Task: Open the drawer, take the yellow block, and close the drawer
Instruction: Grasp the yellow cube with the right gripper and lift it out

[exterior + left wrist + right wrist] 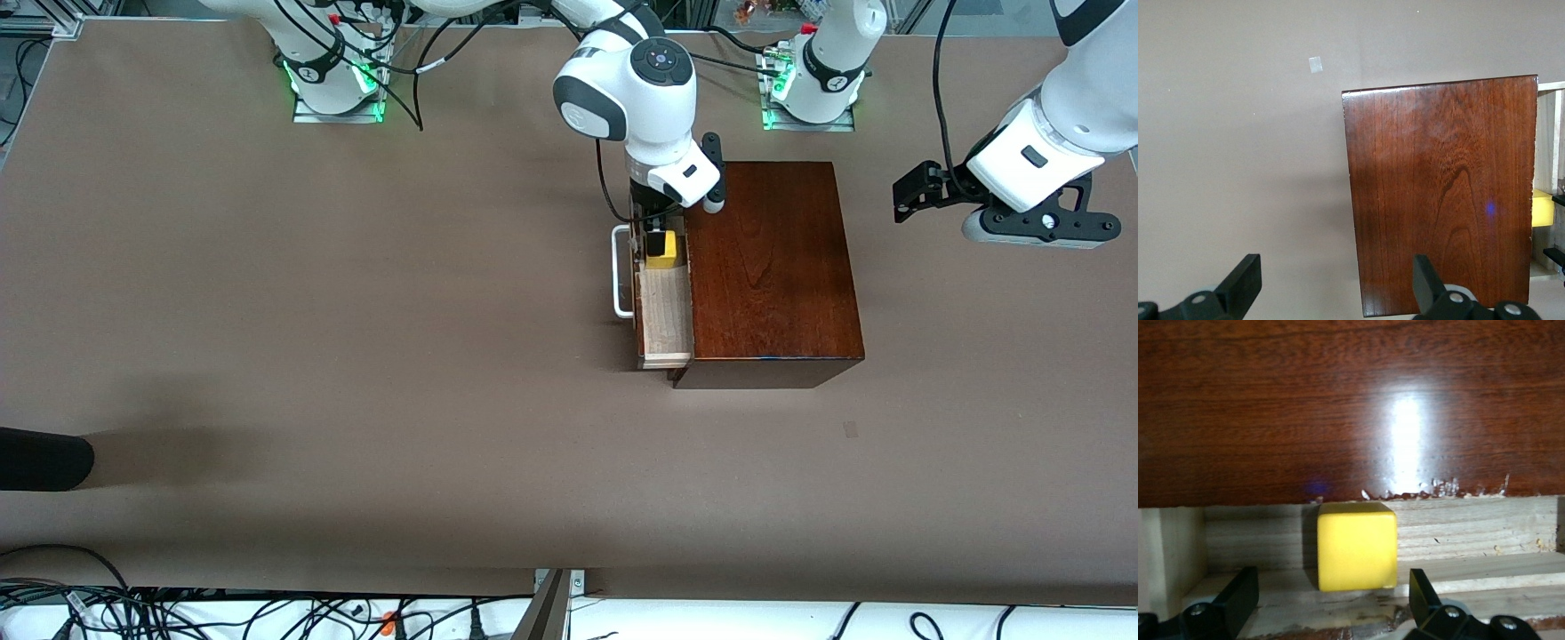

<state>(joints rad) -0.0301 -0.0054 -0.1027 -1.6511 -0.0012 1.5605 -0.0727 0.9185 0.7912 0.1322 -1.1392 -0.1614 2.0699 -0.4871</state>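
Note:
The dark reddish-brown wooden box (769, 267) stands on the table, and its drawer (665, 311) is pulled out toward the right arm's end, showing its pale interior and white loop handle (620, 271). The yellow block (661, 251) sits in the drawer near the middle. My right gripper (656, 233) hangs open just over the block. In the right wrist view the block (1357, 547) lies between the spread fingers (1238, 597), untouched. My left gripper (916, 191) waits open and empty in the air past the box. Its wrist view shows the box top (1441, 193) and the block (1541, 208).
A small grey patch (851, 429) lies on the table nearer the front camera than the box. A dark object (40, 458) juts in at the right arm's end of the table. Cables (178, 613) run along the near edge.

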